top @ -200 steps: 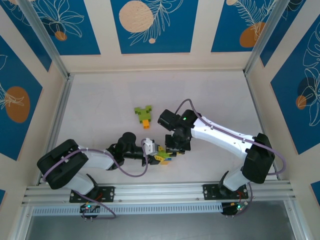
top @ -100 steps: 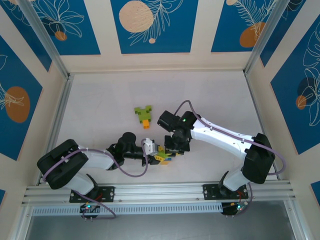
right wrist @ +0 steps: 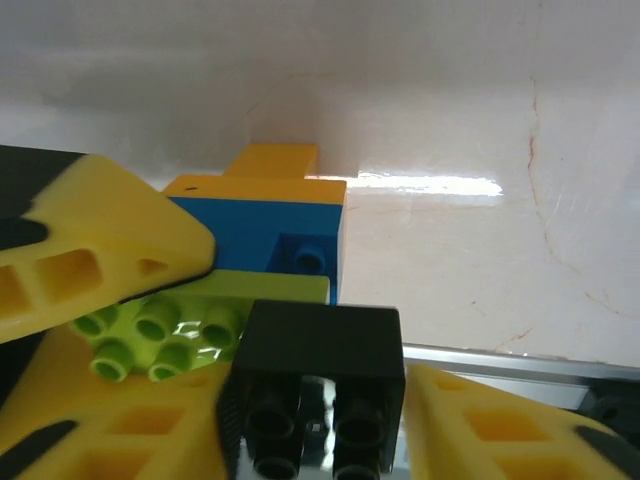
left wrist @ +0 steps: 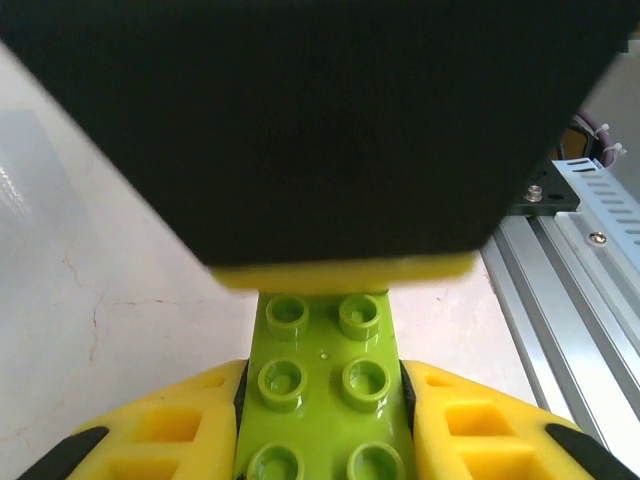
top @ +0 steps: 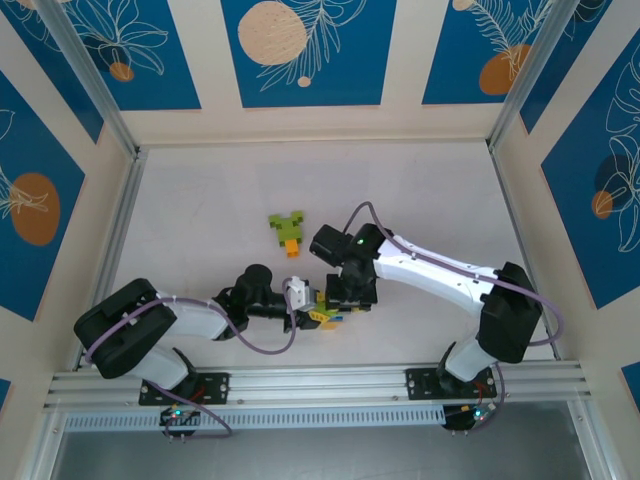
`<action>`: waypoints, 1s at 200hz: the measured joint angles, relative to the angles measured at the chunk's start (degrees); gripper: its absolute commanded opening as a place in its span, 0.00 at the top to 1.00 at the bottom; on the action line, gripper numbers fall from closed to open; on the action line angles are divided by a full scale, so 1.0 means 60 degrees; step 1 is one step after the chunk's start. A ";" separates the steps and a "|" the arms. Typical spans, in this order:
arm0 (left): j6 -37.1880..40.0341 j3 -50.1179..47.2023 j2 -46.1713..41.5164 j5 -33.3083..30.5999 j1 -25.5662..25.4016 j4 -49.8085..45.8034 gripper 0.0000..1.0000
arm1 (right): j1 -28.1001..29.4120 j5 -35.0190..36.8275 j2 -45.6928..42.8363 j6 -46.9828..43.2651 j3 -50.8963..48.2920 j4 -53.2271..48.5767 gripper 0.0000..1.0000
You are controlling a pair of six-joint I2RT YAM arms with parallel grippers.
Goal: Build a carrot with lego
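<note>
Left wrist view: my left pincer (left wrist: pixel 322 385) is clamping a lime green brick (left wrist: pixel 322 345) by its sides. My right pincer (right wrist: pixel 318 405) is flanking a black brick (right wrist: pixel 320 340) just beside it, but I cannot tell whether it is squeezing. A blue brick (right wrist: pixel 262 240) is sitting just behind, and a green-and-orange cluster (top: pixel 287 230) is lying apart on the table (top: pixel 200 210).

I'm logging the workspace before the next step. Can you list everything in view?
brick cluster: one, lime green and orange, mid-table, apart from both arms
lime green brick: one, between the left fingers
blue brick: one, against the lime green brick
orange brick: one, beyond the blue brick
black brick: one, between the right fingers
table: one, pale
left gripper: shut on the lime green brick
right gripper: flanking the black brick
</note>
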 measured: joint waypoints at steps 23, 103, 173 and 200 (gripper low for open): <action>-0.0004 0.0000 0.0000 -0.0007 0.0007 -0.0004 0.74 | -0.0015 0.0091 -0.0015 -0.0204 0.0131 -0.0073 0.38; 0.0044 -0.0011 0.0189 -0.0197 0.0018 -0.0616 0.08 | -0.0430 0.0113 -0.1585 -0.0426 0.0102 -0.0189 0.36; -0.0025 -0.0113 0.0168 -0.0401 0.0091 -0.0572 0.01 | 0.0178 -0.0149 -0.1963 -0.0153 -0.1424 -0.0291 0.39; -0.0189 -0.0146 0.0168 -0.0364 0.0346 -0.0357 0.01 | 0.0219 -0.0215 -0.1869 -0.0011 -0.1694 -0.0160 0.39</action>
